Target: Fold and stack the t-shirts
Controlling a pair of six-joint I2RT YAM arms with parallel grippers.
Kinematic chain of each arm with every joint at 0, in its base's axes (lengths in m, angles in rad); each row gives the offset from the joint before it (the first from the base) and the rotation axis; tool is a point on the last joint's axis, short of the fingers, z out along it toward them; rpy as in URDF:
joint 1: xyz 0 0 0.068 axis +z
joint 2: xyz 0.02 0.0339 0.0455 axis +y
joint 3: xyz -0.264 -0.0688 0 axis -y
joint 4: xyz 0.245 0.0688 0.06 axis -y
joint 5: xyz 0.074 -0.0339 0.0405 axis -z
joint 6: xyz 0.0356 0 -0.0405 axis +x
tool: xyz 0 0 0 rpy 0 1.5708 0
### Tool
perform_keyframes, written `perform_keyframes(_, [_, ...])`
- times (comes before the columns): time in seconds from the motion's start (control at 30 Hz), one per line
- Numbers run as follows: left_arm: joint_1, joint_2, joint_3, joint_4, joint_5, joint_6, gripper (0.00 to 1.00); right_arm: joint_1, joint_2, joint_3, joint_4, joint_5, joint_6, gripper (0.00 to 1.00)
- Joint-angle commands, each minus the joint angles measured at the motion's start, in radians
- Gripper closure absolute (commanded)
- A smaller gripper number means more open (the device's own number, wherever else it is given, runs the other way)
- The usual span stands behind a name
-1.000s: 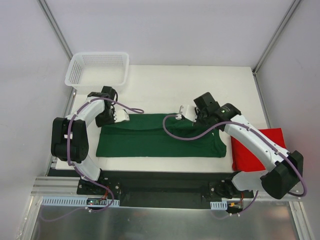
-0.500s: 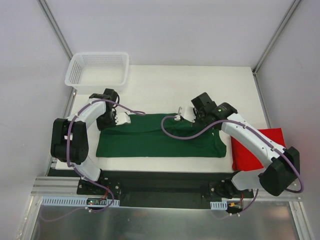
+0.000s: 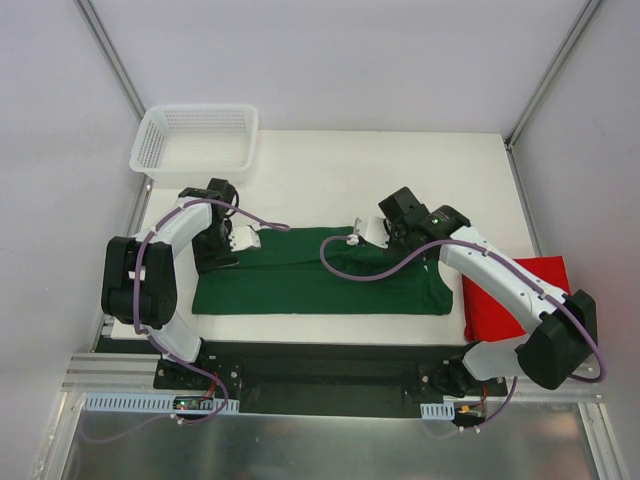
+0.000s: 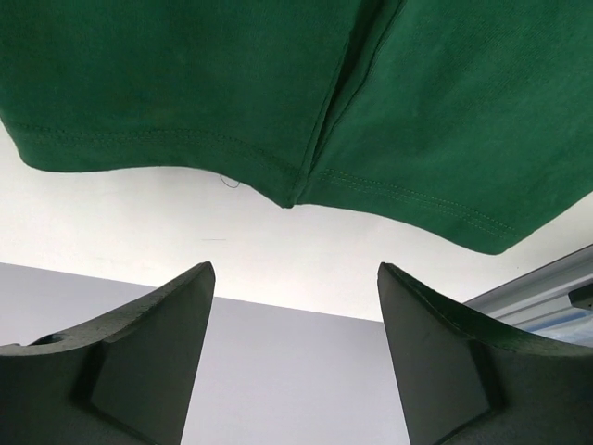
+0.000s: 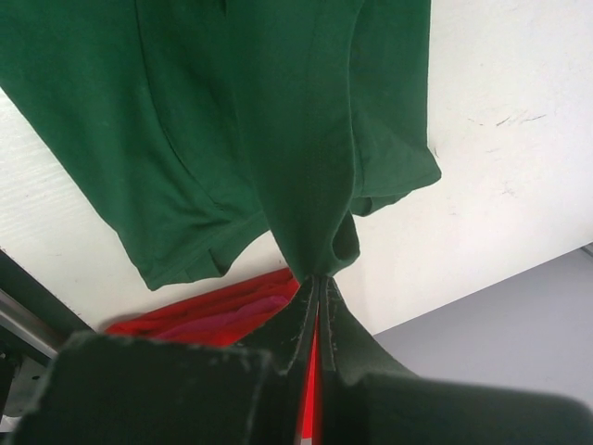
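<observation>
Plainly the green shirt (image 3: 320, 282) lies across the table (image 3: 330, 170), the left gripper (image 4: 296, 278) standing wide open and empty just off its hem, the right gripper (image 5: 318, 283) clamped tight on a pinch of its cloth (the red shirt (image 3: 515, 290) sits at the table's right edge).

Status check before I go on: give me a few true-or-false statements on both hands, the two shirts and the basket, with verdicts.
1. The left hand is open, with nothing between its fingers. True.
2. The right hand is open too. False: it is shut on a pinch of the green shirt.
3. The red shirt lies in the basket. False: it lies at the near right corner of the table, beside the green shirt.
4. The basket stands at the table's far left corner. True.
</observation>
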Motion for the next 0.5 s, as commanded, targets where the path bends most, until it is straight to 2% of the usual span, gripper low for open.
perform_keyframes(0.0, [-0.022, -0.033, -0.001, -0.04, -0.006, -0.011, 0.28, 0.01, 0.0, 0.015, -0.028, 0.023, 0.006, 0.99])
perform_keyframes(0.37, [-0.03, -0.077, -0.042, -0.038, 0.013, -0.024, 0.27, 0.025, -0.008, -0.021, -0.077, 0.036, 0.034, 0.99])
perform_keyframes(0.4, [-0.03, -0.087, -0.042, -0.038, 0.013, -0.024, 0.27, 0.025, -0.003, -0.021, -0.083, 0.036, 0.037, 0.95])
perform_keyframes(0.47, [-0.033, -0.099, -0.045, -0.04, 0.016, -0.026, 0.27, 0.028, 0.003, -0.021, -0.097, 0.039, 0.046, 0.79])
